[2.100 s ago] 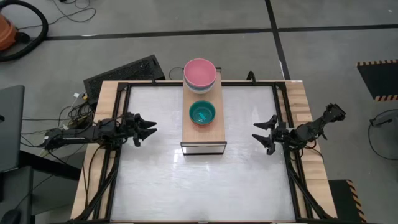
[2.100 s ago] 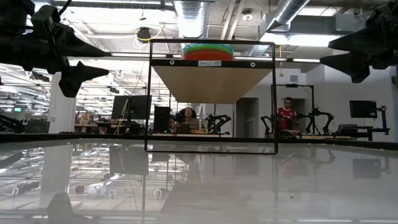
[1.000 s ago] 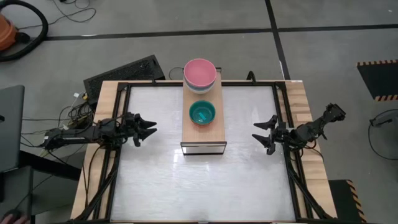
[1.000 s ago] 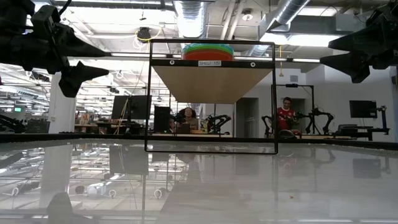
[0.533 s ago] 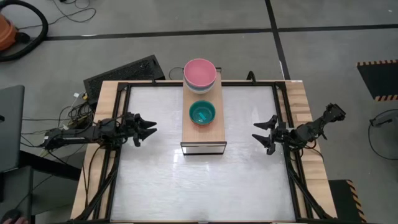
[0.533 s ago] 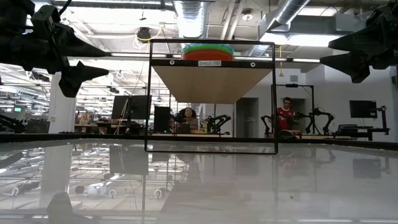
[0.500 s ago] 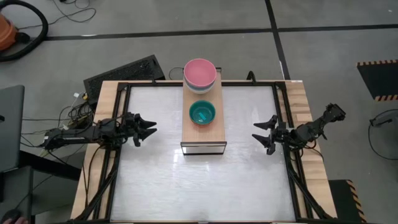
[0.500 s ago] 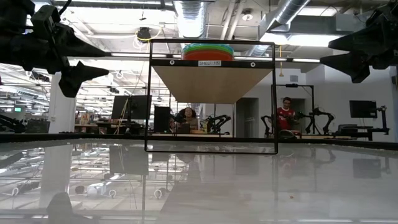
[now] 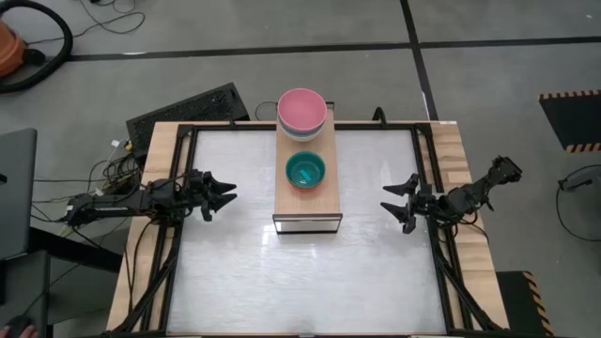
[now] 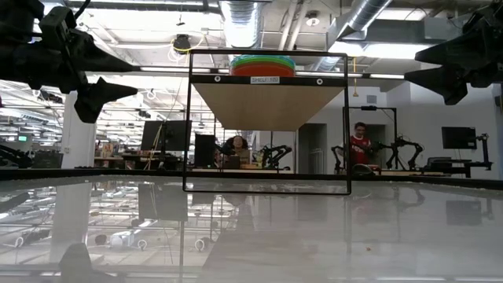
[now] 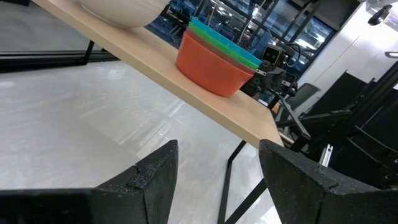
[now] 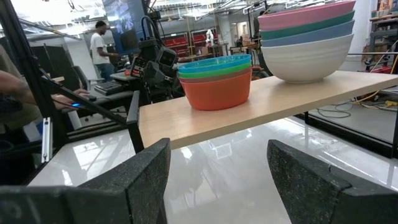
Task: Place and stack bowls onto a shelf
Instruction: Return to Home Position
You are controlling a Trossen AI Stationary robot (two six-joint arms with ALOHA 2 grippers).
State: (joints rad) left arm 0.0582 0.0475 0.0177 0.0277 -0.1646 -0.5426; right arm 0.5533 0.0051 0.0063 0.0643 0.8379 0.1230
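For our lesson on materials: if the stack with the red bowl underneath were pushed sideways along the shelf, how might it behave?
Probably slides as one: the stack nests snugly. Its broad base on the smooth shelf is unlikely to tip.

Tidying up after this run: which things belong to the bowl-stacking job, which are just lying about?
Job: long pale-wood shelf; large plastic bowl stack, pink on top; small plastic bowl stack, cyan on top; left gripper, right gripper, both open.
Lying about: black keyboard; orange canister with hose.
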